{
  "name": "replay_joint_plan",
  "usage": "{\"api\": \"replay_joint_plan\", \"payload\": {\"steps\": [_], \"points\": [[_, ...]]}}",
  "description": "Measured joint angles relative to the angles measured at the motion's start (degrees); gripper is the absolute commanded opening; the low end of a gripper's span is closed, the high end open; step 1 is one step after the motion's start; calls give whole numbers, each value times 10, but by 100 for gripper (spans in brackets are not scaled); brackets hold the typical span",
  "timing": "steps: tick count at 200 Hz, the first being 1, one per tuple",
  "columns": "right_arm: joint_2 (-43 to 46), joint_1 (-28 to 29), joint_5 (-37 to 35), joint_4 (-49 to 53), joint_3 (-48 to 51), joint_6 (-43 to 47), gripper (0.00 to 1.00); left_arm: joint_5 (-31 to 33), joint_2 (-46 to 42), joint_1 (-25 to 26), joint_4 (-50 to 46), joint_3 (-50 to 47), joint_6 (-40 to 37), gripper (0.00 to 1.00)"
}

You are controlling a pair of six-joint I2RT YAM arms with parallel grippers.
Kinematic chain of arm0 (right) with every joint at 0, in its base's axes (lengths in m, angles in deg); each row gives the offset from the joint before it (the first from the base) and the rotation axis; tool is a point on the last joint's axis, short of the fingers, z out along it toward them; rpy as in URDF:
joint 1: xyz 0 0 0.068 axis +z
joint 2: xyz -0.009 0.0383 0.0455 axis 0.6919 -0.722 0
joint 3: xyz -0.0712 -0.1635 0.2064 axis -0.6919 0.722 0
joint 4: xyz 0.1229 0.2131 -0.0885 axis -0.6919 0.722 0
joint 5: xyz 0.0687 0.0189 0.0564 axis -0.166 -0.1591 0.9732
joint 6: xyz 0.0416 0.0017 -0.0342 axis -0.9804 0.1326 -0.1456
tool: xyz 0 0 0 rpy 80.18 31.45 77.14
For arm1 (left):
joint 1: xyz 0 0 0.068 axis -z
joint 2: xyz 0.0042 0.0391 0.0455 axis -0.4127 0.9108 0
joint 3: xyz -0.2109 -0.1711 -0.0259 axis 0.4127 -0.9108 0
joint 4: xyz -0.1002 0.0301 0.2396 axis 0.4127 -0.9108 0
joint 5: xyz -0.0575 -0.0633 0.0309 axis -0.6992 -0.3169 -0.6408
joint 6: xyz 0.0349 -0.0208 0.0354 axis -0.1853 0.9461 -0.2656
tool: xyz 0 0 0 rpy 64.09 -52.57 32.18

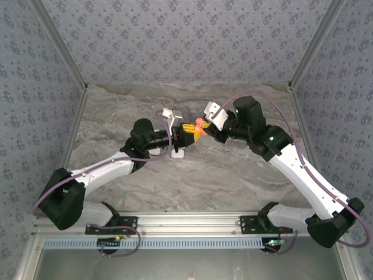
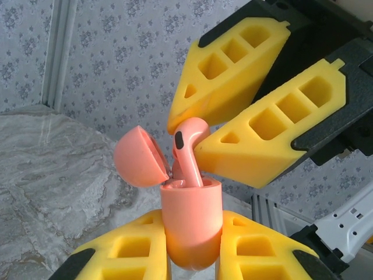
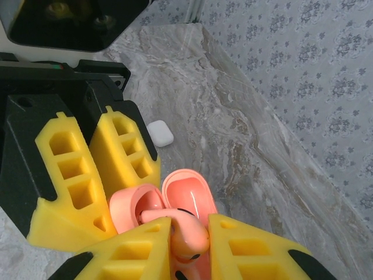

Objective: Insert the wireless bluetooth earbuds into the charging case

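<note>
The left gripper (image 1: 189, 129) is meeting the right gripper (image 1: 203, 130) above the middle of the marble table (image 1: 233, 175) in the top view. The small pink charging case (image 1: 200, 122) is showing between their yellow fingers, but from here I cannot tell who is holding what. A white case (image 1: 176, 154) is lying on the table just beside the left gripper. In the left wrist view, the left gripper (image 2: 192, 248) is clamping narrowly on the lower part of the charging case (image 2: 192, 221), which is standing upright with its lid (image 2: 140, 157) hanging open to the left. The right gripper (image 2: 187, 140) is pinching the head of a pink earbud (image 2: 189, 153), whose stem is reaching down into the open case. In the right wrist view, the right gripper (image 3: 186, 251) is squeezing the earbud (image 3: 187, 230) just over the case (image 3: 134, 210), and the white case (image 3: 159, 133) is lying closed behind.
</note>
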Motion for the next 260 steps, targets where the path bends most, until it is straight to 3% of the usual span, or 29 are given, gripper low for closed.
{"api": "replay_joint_plan", "payload": {"steps": [92, 149, 202, 228, 260], "points": [[-23, -14, 70, 34, -32, 4, 32, -3, 0, 0, -4, 0, -1, 0], [-26, -58, 151, 50, -57, -38, 56, -3, 0, 0, -4, 0, -1, 0], [-10, -146, 219, 13, -62, -143, 100, 0, 0, 0, -4, 0, -1, 0], [-7, -186, 266, 5, -35, -199, 100, 0, 0, 0, -4, 0, -1, 0], [-28, -186, 304, 5, 4, -244, 100, 1, 0, 0, -4, 0, -1, 0]]}}
